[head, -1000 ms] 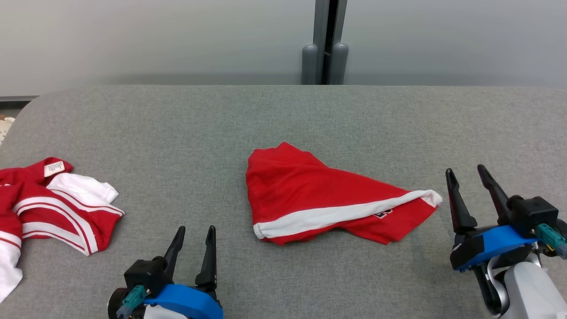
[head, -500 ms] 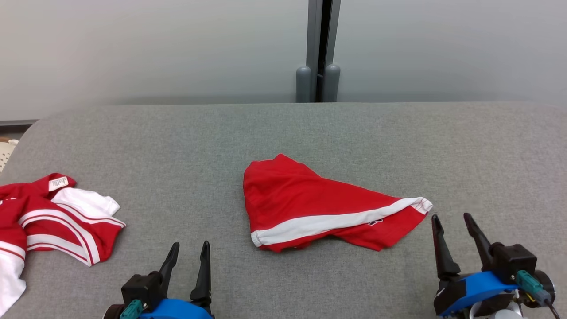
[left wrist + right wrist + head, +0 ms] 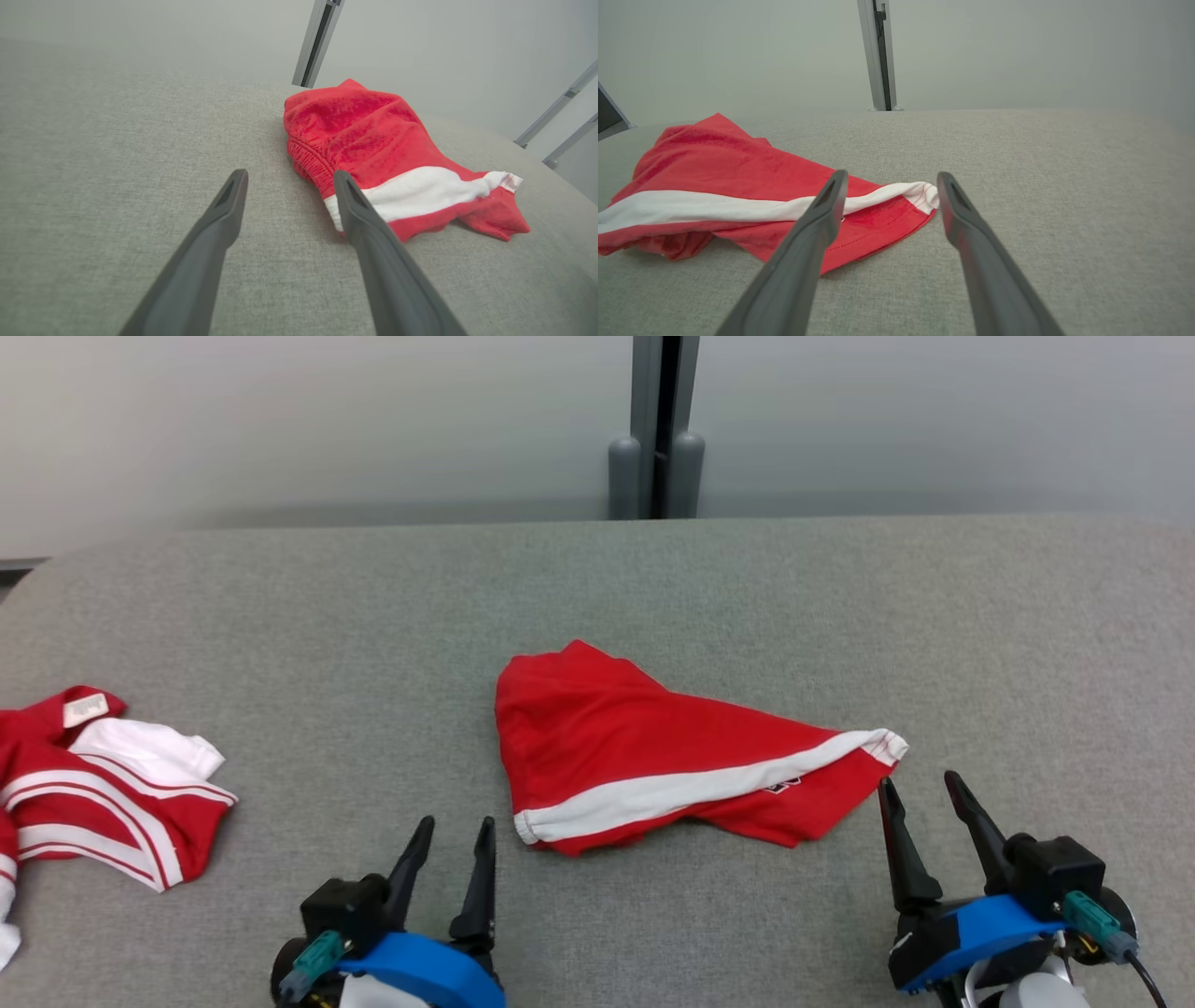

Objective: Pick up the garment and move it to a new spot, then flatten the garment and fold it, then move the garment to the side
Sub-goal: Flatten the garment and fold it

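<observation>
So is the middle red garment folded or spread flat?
Loosely doubled over, not flat: the red garment lies rumpled, layers overlapping beneath its white stripe.

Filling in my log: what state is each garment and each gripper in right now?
Red shorts: lying rumpled on the table, not held.
Striped garment: crumpled at the table's left side, not held.
Left gripper: open, fingers apart, holding nothing.
Right gripper: open, fingers apart, holding nothing.

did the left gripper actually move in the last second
Yes. Judged against the red shorts, the left gripper has shifted to the right in the head view, closing most of the gap to their near left corner.
</observation>
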Motion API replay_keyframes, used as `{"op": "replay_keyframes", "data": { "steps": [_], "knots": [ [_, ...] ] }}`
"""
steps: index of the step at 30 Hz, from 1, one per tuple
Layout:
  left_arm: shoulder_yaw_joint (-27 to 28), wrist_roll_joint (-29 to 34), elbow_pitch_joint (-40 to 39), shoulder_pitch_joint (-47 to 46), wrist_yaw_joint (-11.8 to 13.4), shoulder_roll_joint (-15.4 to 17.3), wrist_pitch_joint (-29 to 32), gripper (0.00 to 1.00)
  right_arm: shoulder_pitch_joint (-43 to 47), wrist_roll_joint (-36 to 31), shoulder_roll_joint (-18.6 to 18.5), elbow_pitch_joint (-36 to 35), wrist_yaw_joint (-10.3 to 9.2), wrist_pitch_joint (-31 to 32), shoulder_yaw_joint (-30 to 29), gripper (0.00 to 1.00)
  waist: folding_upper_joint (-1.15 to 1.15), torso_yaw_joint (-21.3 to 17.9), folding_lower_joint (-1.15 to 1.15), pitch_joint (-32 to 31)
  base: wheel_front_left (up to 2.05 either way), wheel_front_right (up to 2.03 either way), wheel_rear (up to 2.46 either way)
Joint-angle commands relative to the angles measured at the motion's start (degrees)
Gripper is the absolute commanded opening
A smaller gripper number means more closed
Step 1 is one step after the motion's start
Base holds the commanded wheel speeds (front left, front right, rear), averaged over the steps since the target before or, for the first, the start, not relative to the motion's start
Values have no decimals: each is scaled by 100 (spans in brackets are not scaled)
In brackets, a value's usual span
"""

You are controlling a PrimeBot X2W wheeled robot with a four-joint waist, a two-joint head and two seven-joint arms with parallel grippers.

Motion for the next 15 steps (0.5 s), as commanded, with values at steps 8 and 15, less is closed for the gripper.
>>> {"op": "replay_keyframes", "data": {
  "steps": [8,15],
  "knots": [
    [-942,-953,471,-579,-6,61,-18,100,-294,89,3,-19,0,-22,122,100,0,-197,0,505,0,0,0],
    [-1324,-1617,500,-706,-6,180,-16,100,-360,66,2,-58,0,-22,80,100,0,-255,0,660,0,0,0]
  ]
}}
